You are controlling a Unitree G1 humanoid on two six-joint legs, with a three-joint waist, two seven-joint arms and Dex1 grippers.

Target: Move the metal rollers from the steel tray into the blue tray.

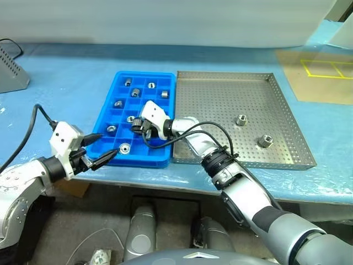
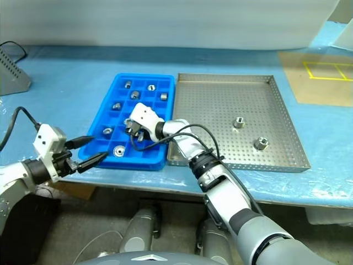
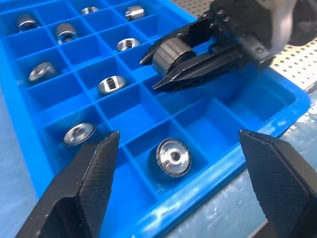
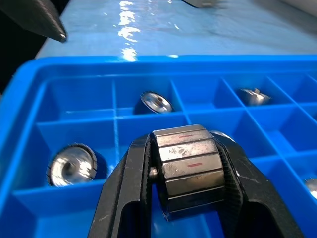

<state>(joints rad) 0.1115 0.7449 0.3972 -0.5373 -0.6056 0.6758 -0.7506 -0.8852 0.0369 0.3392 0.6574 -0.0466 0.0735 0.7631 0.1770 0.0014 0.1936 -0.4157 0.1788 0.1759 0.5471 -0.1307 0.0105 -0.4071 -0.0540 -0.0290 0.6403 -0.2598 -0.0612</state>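
**Operator:** State the condition of each claw and the location of the work items.

**Technician:** The right claw (image 1: 135,127) is clenched on one metal roller (image 4: 190,166), gripped by its flat ends. It hangs over the blue tray (image 1: 108,108), above the compartments just below its fingertips. The roller is held clear of the dividers, presumably so it can drop straight into a free cell.

**Operator:** And the left claw?

**Technician:** The left claw (image 1: 102,149) is released and carries nothing. It is at the tray's near corner, jaws spread either side of a roller already seated in a near-row cell (image 3: 170,157). It is still moving.

**Operator:** Remaining work?

**Technician:** Two rollers (image 1: 241,120) lie on the steel tray (image 1: 220,94), well apart from the right claw, on its wrist side. Several cells ahead of the right claw are already filled. The task is judged mostly complete; one release and two further transfers remain.
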